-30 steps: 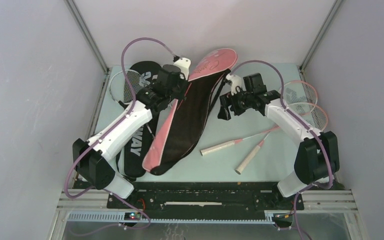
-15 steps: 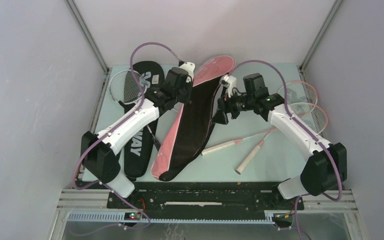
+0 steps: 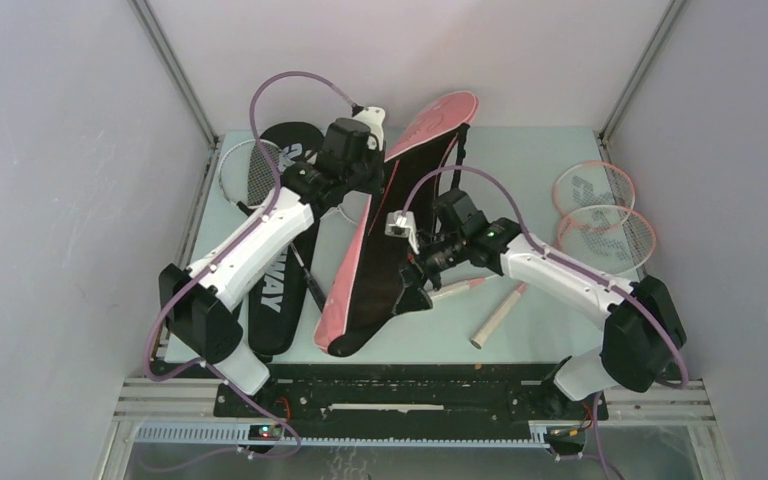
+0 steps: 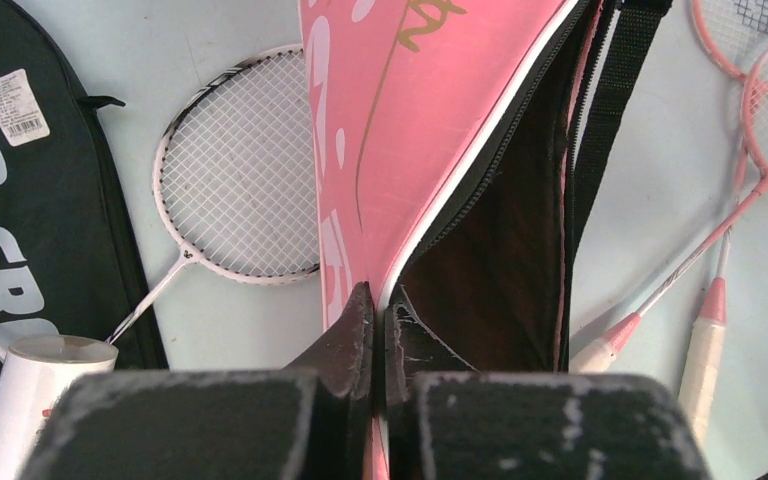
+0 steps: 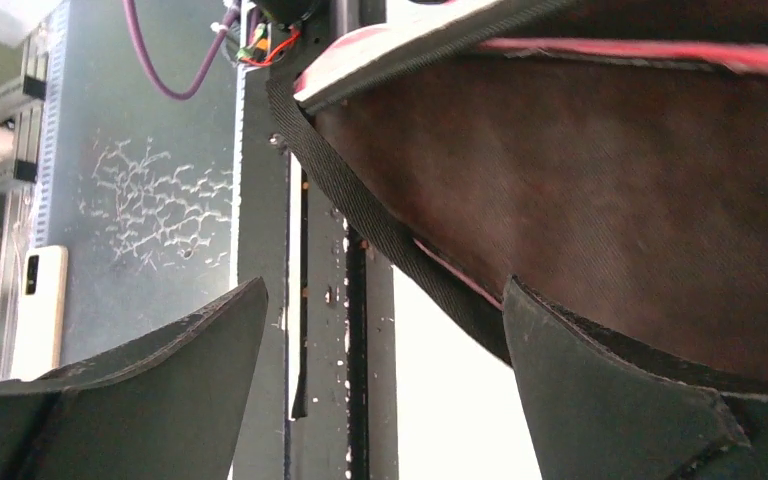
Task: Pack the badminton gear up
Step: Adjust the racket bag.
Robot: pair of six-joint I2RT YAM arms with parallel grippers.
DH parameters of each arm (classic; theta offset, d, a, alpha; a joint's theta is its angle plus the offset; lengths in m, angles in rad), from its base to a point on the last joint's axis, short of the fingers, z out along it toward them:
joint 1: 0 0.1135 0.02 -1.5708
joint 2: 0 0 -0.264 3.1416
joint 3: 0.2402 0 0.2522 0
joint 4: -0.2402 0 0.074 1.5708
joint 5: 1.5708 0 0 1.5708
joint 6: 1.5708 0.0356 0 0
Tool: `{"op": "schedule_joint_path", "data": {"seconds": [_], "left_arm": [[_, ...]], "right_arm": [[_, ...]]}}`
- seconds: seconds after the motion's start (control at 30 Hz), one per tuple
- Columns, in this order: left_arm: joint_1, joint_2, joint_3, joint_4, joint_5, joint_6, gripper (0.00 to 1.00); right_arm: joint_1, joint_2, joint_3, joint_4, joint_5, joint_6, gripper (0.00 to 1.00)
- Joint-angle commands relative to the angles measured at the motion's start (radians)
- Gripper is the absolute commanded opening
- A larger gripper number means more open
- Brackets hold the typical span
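Pink fabric with white lettering and gold script forms the outer face of the pink racket cover (image 3: pixel 438 118), which is unzipped along a white-piped edge so that its dark lining (image 4: pixel 500 270) is exposed; a black strap (image 4: pixel 610 130) runs down its open side. The cover is laid diagonally across the middle of the table (image 3: pixel 530 160), broad end toward the far wall, narrow end toward the near edge. Its piped edge is pinched between the closed fingers of the left gripper (image 4: pixel 375 300), part-way along the pink side. The right gripper (image 5: pixel 385 300) is held with fingers spread wide and nothing between them, low by the cover's narrow end, with lining and strap just beyond one finger. To the left, a white-framed racket (image 4: pixel 240 170), a black racket cover (image 4: pixel 50 200) and a white tube (image 4: pixel 30 390) are crowded together near the pink cover. To the right, two pink rackets (image 3: pixel 600 210) are set by the table's edge, handles angled toward the right gripper, with bare surface left between them and the pink cover.
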Motion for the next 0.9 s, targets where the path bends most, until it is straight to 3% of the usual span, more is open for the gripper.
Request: {"op": "schedule_joint_path", "data": {"seconds": [0.0, 0.53, 0.67, 0.8, 0.87], "left_arm": [[0.024, -0.039, 0.072, 0.021, 0.044, -0.043, 0.00], [0.068, -0.073, 0.050, 0.019, 0.165, -0.128, 0.00], [0.080, -0.077, 0.041, 0.025, 0.165, -0.128, 0.00], [0.086, -0.080, 0.024, 0.036, 0.132, -0.098, 0.00], [0.089, -0.075, 0.016, 0.044, 0.100, -0.084, 0.00]], "right_arm": [[0.077, 0.038, 0.006, 0.080, 0.006, -0.050, 0.96], [0.250, 0.205, 0.096, 0.113, 0.123, -0.097, 0.92], [0.270, 0.225, 0.125, 0.074, 0.106, -0.113, 0.81], [0.273, 0.202, 0.125, 0.028, 0.093, -0.132, 0.61], [0.273, 0.185, 0.125, 0.004, 0.085, -0.141, 0.47]]}}
